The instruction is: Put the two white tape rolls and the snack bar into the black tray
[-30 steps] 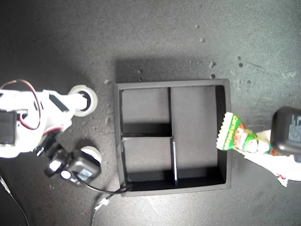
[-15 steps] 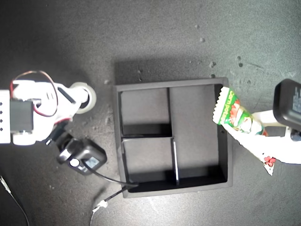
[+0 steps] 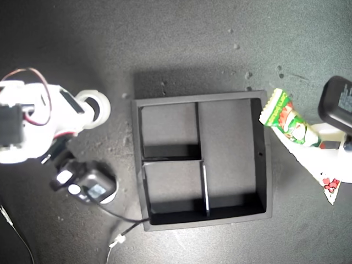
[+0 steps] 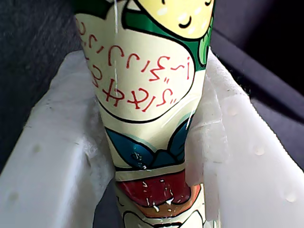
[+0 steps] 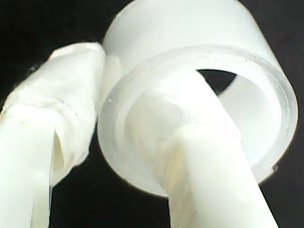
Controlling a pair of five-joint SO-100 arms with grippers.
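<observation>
1. Holding the long green-and-white foil snack bar [image 4: 152,118] between its white jaws, my first gripper [image 3: 322,144] sits at the exterior view's right, just outside the right wall of the square, shallow black plastic tray [image 3: 264,159]. The bar's crimped zigzag end [image 3: 273,108] pokes toward the tray's far right corner and lies at a slant, not in line with the long compartment.

2. Turn the bar, I judge, until it runs parallel to the long compartment [image 3: 228,154] before lowering; it looks nearly as long as that slot, so a slant would leave an end riding on a wall.

3. Keep the grip firm while lifting over the wall: the slippery wrapper could slide or droop.

4. At the exterior view's left, my second gripper [image 3: 91,109] is clamped on the wider white tape ring [image 5: 199,90], one jaw through its hole and one outside. The roll sits close to the tray.

5. Carry that roll to one of the small compartments [image 3: 169,129], and stagger the arms so that they do not meet over the tray.

6. The other roll is partly hidden beneath the black camera block [image 3: 88,186].
</observation>
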